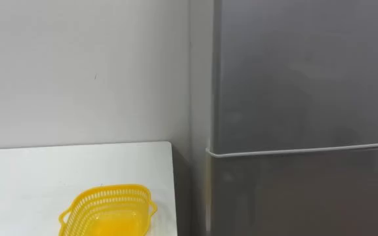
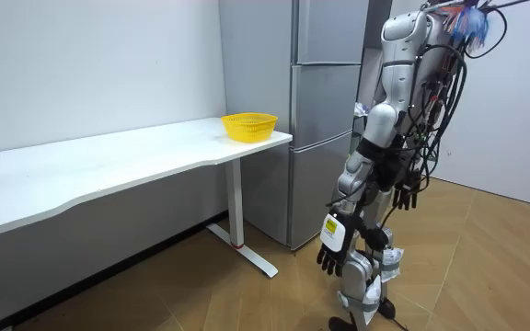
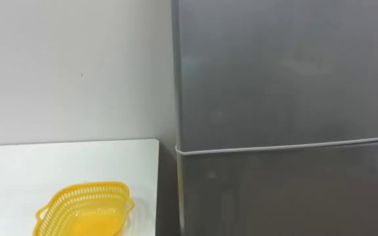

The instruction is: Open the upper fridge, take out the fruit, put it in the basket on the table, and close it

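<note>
A grey three-door fridge (image 1: 300, 78) fills the right of the eye views, and its doors are closed, with pale seams between them. In the room view I stand upright on the wooden floor, a short step from the fridge (image 2: 325, 119) and facing it. My left hand (image 2: 331, 256) hangs low by my thigh with relaxed fingers and holds nothing. On my far side, my right hand (image 2: 405, 195) also hangs down relaxed and empty.
A white table (image 1: 38, 170) stands against the wall to the left of the fridge. A yellow mesh basket (image 1: 110, 211) sits near the table's right end. A narrow gap separates table and fridge. Wooden floor (image 2: 486, 267) lies open behind me.
</note>
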Robot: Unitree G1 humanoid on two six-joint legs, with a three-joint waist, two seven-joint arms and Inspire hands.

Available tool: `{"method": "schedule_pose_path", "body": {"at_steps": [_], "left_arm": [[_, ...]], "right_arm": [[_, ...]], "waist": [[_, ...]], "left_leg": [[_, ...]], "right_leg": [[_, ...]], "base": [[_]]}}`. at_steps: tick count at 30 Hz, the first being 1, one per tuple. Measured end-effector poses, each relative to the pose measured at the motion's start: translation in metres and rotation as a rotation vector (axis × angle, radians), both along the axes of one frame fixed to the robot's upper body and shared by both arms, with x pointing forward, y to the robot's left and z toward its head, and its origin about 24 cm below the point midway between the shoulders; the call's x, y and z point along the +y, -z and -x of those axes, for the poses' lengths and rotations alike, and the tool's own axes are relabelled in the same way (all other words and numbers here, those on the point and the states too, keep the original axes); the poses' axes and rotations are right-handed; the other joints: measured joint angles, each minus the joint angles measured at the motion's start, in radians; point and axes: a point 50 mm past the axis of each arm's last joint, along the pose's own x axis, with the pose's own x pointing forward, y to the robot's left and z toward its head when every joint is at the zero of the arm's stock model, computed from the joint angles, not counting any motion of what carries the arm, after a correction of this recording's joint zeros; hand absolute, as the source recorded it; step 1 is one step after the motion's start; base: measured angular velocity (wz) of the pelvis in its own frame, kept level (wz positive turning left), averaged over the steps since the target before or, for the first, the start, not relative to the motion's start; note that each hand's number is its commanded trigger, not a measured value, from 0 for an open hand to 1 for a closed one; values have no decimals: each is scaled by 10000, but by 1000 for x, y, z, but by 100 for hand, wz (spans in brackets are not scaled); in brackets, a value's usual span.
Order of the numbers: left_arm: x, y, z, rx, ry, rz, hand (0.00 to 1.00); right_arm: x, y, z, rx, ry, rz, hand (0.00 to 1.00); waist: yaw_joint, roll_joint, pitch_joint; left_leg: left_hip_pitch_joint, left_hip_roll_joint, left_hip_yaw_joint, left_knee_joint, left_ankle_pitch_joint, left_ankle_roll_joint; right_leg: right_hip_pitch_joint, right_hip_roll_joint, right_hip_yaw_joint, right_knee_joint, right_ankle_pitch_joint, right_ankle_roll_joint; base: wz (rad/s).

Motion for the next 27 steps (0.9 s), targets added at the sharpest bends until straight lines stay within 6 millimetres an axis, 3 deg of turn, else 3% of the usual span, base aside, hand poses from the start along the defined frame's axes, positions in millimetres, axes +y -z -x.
{"method": "schedule_pose_path", "body": {"at_steps": [9, 22, 27], "left_arm": [[0, 0, -2, -33, 10, 29, 0], [0, 0, 0, -175, -20, -51, 0], [-1, 0, -4, -628, -975, -190, 0]], "right_arm": [[-1, 0, -4, -68, -86, 7, 0], [1, 0, 2, 3, 123, -87, 0], [4, 1, 2, 6, 277, -245, 0]], "waist": [[2, -5, -5], [-34, -102, -2], [-27, -102, -3]], "left_leg": [[-1, 33, 233, -82, 1, -4], [168, -23, 228, -87, 1, 2], [-39, -20, 72, -115, -28, 36]], "right_leg": [[-110, 34, 106, -24, 38, -31], [99, -27, 91, -34, -43, 52], [-37, -31, -29, -39, -34, 56]], "base": [[-6], [2], [8]]}}
